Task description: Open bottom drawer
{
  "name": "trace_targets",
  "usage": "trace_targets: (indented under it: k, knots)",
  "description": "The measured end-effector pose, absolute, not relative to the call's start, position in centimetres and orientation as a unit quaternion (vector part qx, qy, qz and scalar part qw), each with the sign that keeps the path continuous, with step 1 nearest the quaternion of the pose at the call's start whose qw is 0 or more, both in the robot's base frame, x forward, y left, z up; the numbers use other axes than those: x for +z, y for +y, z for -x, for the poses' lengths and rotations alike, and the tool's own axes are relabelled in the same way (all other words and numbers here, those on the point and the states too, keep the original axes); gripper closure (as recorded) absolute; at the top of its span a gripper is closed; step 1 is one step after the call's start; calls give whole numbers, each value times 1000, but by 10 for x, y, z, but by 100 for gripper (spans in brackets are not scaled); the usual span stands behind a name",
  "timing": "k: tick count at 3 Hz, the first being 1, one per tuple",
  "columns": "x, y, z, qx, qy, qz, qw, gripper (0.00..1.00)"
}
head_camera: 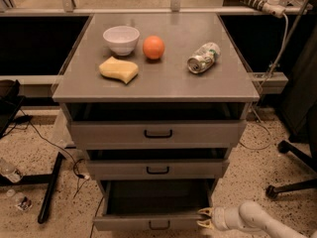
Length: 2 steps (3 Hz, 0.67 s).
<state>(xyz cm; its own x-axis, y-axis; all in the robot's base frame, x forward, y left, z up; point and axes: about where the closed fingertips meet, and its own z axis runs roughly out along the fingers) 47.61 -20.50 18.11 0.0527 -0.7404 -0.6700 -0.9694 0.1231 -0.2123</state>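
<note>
The bottom drawer point(148, 221) is the lowest grey front of the cabinet, with a small black bar handle point(159, 225). It stands pulled out toward me, and its dark inside shows above the front. My gripper point(204, 218) is at the drawer's front right corner, on a white arm that comes in from the lower right. Its yellowish fingertips point(203, 212) sit right at the corner of the drawer front.
The middle drawer point(157, 169) and top drawer point(157, 133) are above, each slightly out. On the cabinet top are a white bowl point(121, 38), an orange point(153, 47), a yellow sponge point(119, 69) and a crushed can point(203, 57). Cables point(49, 148) and a chair base point(292, 182) lie on the floor.
</note>
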Motion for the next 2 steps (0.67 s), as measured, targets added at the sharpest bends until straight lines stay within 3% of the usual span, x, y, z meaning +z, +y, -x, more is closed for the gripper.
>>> trace_targets:
  k: [1,2]
  knots:
    - [184,-206,-475,168,667,641,341,100]
    - [189,-216,-476,152,664,646,343,81]
